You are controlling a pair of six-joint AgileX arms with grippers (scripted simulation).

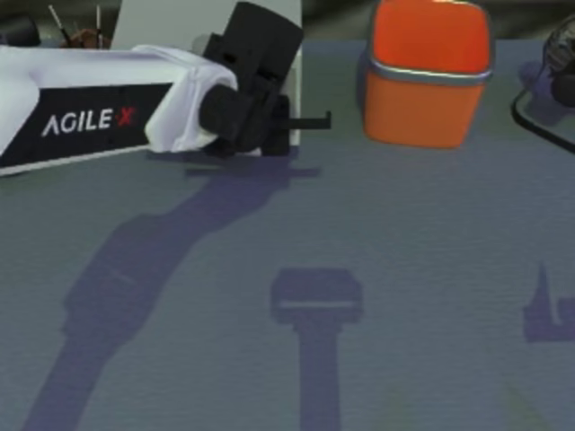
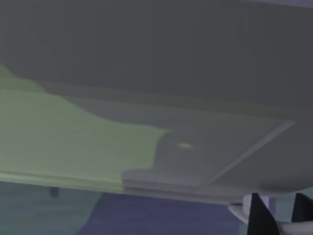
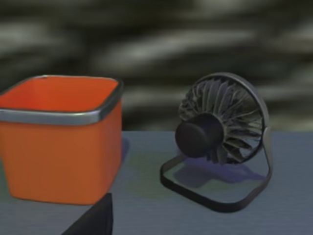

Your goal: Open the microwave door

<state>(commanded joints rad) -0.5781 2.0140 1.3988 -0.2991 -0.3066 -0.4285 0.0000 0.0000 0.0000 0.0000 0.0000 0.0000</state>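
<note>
The light grey-white microwave (image 1: pixel 180 22) stands at the back left of the table, mostly covered by my left arm. In the left wrist view its door (image 2: pixel 146 73) fills the picture from very close, showing the greyish window. The door's white handle (image 2: pixel 238 210) shows at the door's lower corner. My left gripper (image 2: pixel 281 218) is right at that handle with its two dark fingers (image 2: pixel 259 218) apart; the handle lies behind one finger and table colour shows in the gap. In the top view the left gripper (image 1: pixel 305 121) sits at the microwave's front. My right gripper (image 3: pixel 98 223) is parked off to the right.
An orange rounded bin (image 1: pixel 427 72) stands at the back middle, right of the microwave. A black desk fan (image 3: pixel 222 122) sits at the back right edge. Arm shadows lie across the grey table (image 1: pixel 404 269).
</note>
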